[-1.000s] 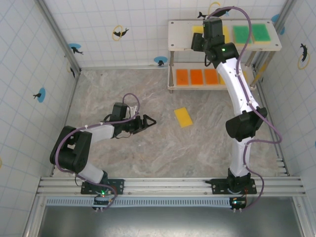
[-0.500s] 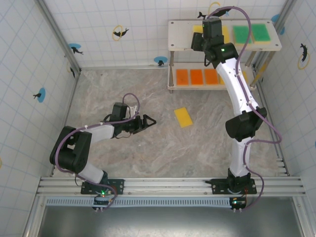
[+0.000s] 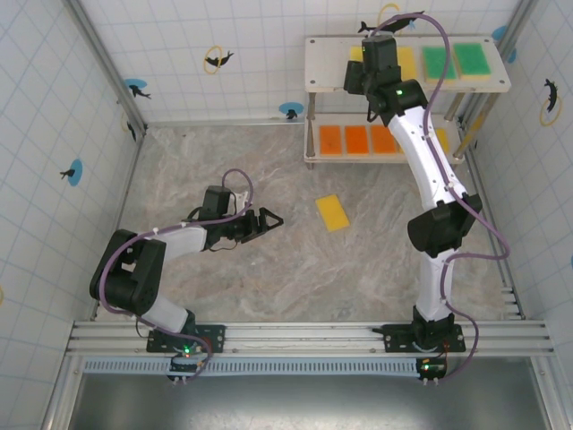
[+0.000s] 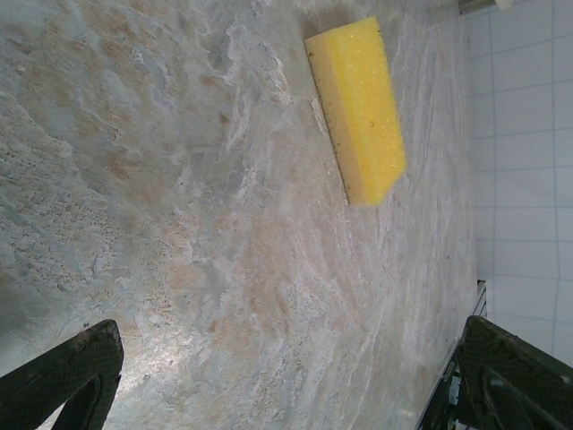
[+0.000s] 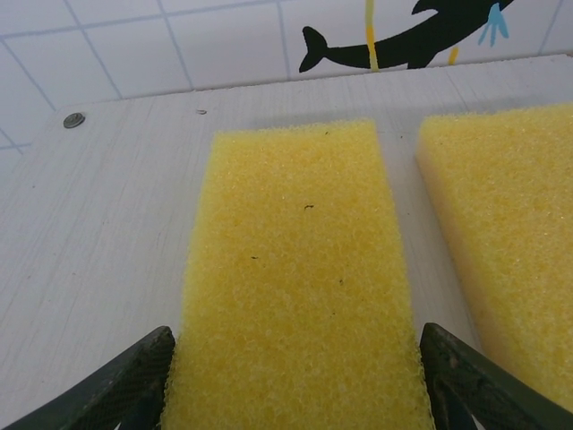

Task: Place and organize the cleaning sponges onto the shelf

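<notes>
Top external view, stock by location.

Shelf (image 3: 324, 55): two-tier rack at the far right of the marbled tabletop (image 3: 269, 296), close to the tiled wall.

Upper board, left to right: left yellow sponge (image 3: 356, 54), largely under the right arm; second yellow sponge (image 3: 408, 61); two green sponges (image 3: 455, 61) side by side at the right end. All lie flat.

Lower board: three orange sponges (image 3: 357, 139) in a row, flat, with narrow gaps between them. A yellow piece shows right of the arm, mostly hidden.

Tabletop: loose yellow sponge (image 3: 332, 212), flat and skewed, well apart from the shelf on its near side.

Right gripper (image 5: 294, 385): over the left part of the upper board. Jaws are apart, one tip at each long edge of the left yellow sponge, and the foam is not visibly squeezed. The second yellow sponge lies just beside it with a bare strip between.

Left gripper (image 3: 267, 220): low over bare tabletop, left of the loose yellow sponge. Jaws are wide apart with nothing between them.
</notes>
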